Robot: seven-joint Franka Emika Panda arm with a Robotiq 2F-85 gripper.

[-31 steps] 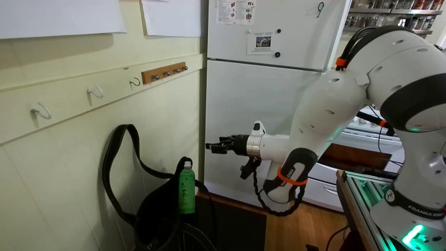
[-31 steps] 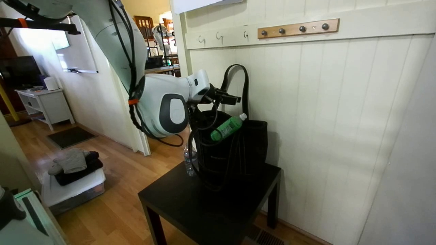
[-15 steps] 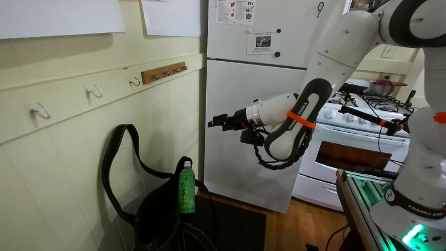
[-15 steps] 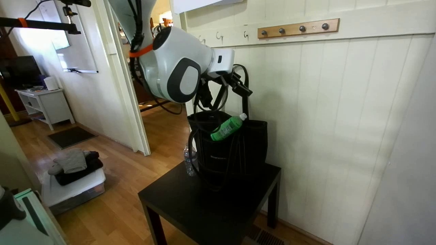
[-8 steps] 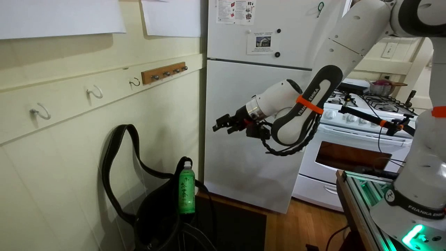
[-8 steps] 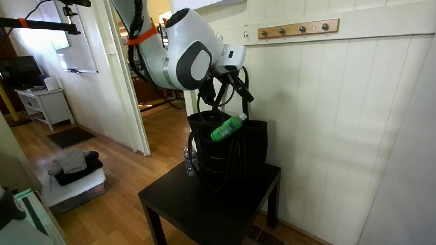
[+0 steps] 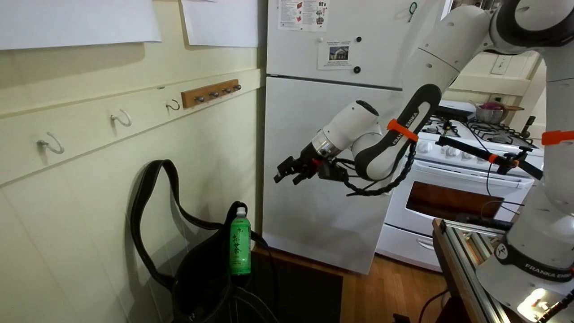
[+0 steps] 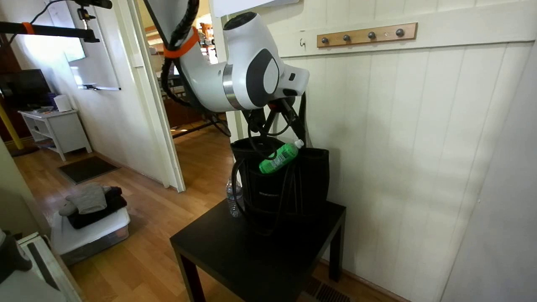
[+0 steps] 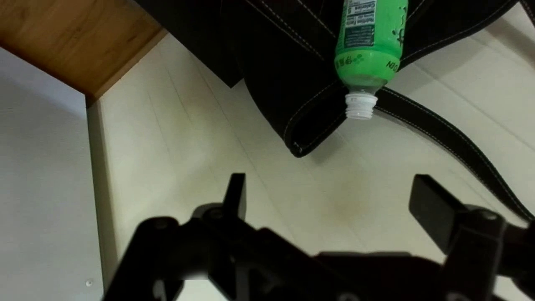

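Gripper (image 9: 329, 184) is hovering above the rim of the black bag (image 8: 312, 180), angling downward in both exterior views. In the wrist view its fingers (image 9: 432, 205) are standing wide apart, with pale wall (image 9: 200, 159) showing in the gap. Nearest item is the green bottle (image 9: 372, 29): it is sitting in front of the bag's body in the wrist view, apart from the fingers. In an exterior view the same bottle is tilting across the bag, its white top (image 8: 298, 144) pointing up at about the level of the bag's rim. The bag is supporting it. A strap (image 9: 439, 129) is arching up from the bag, running close along the wall. The bag itself is standing upright on a dark table (image 8: 251, 260); a clear bottle (image 8: 233, 209) is standing on the same table, just beside the bag and partly hidden. Higher than the bag, a wooden peg rack (image 8: 359, 38) is hanging on the wall. Beyond the bag, in an exterior view, a white fridge (image 7: 314, 211) is rising, and a stove (image 7: 448, 199) is standing farther from the bag. On the floor (image 8: 197, 167), well apart from the bag, a storage bin (image 8: 98, 246) is bearing folded cloth (image 8: 92, 200). Farther still from the bag, a white cabinet (image 8: 69, 130) is standing.
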